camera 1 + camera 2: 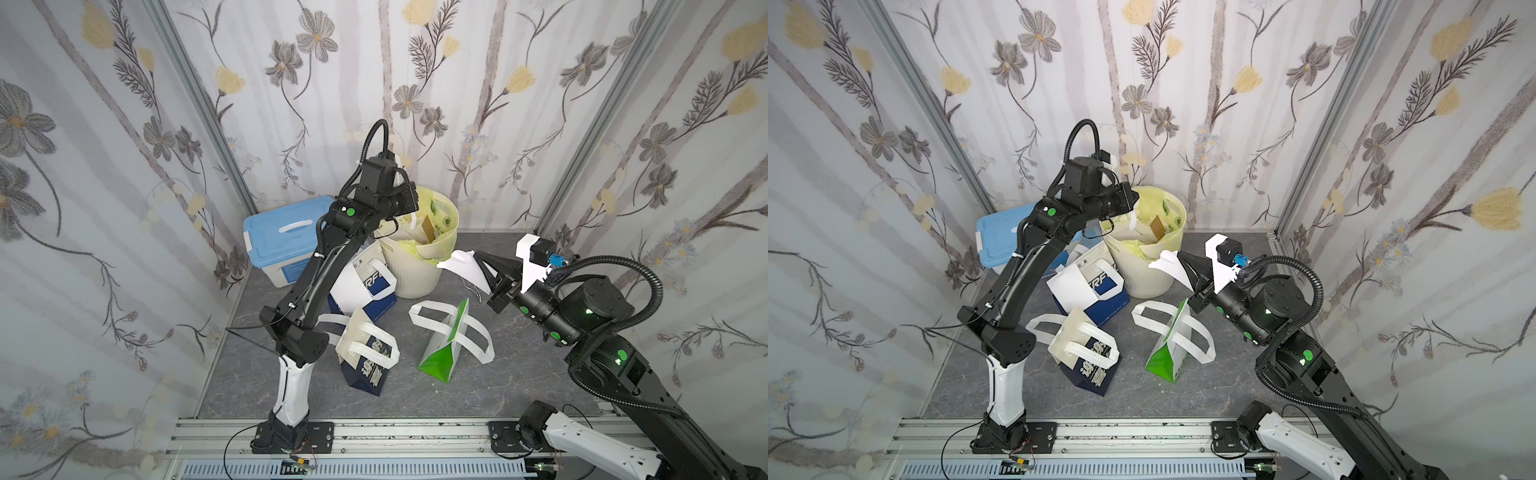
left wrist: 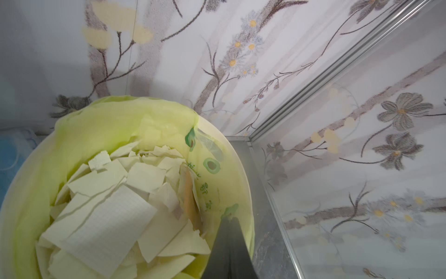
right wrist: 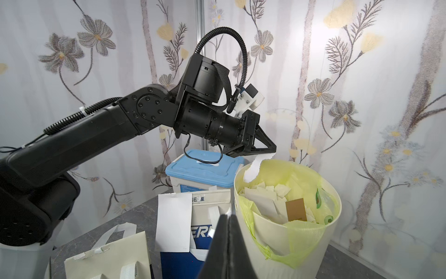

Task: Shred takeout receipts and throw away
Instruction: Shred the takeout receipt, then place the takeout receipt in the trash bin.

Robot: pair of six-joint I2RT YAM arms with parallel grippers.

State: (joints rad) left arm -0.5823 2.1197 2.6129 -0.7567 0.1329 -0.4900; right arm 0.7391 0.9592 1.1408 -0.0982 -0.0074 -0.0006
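Note:
My left gripper (image 3: 274, 149) hovers over the rim of the cream bin (image 1: 415, 274), which has a yellow-green liner. It is shut on a narrow torn strip of receipt (image 3: 253, 168) that hangs down into the bin's mouth. Several torn receipt pieces (image 2: 108, 205) lie inside. In the left wrist view the jaws (image 2: 228, 220) are pressed together and the strip is hidden. My right gripper (image 1: 480, 257) is just right of the bin, shut on a larger torn receipt piece (image 1: 463, 268), also visible as a piece (image 1: 1173, 268). A whole receipt (image 3: 173, 222) leans on the navy bag (image 1: 376, 297).
A blue-lidded box (image 1: 282, 237) stands behind the left arm. A navy-and-cream bag (image 1: 365, 357) and a green-and-white bag (image 1: 442, 349) lie on the grey tabletop in front of the bin, their white loop handles spread out. Patterned walls enclose three sides.

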